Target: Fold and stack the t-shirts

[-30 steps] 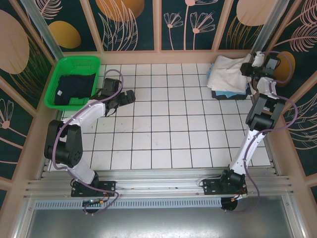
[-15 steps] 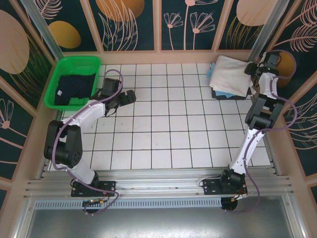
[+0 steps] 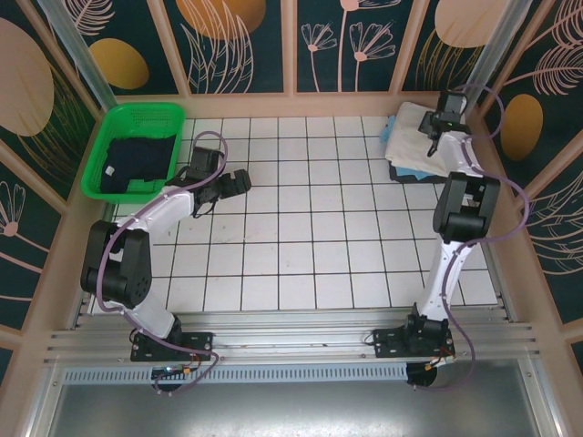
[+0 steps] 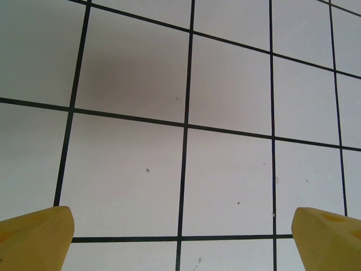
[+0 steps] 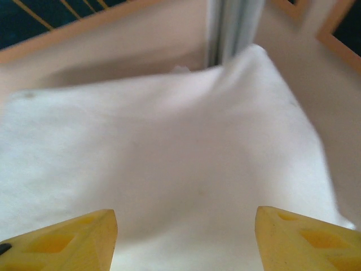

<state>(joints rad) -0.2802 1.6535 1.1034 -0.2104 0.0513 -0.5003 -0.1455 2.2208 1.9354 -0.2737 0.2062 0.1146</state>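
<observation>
Cream-white t-shirt (image 3: 412,135) lies folded on top of the pile in the far right corner of the table: soft, light, limp cloth.

It will likely sag and unfold if lifted by one point, so an edge or a corner of the fold is the better hold, pinched through all layers. A light blue t-shirt (image 3: 417,173) peeks out beneath it. The right gripper (image 3: 432,126) hovers just above the cream cloth, fingers partly open and holding nothing (image 5: 183,217). Well apart, a dark navy t-shirt (image 3: 137,168) lies crumpled in the green basket (image 3: 137,110). The left gripper (image 3: 239,179) is near it, spread over bare white tiles (image 4: 225,113).
</observation>
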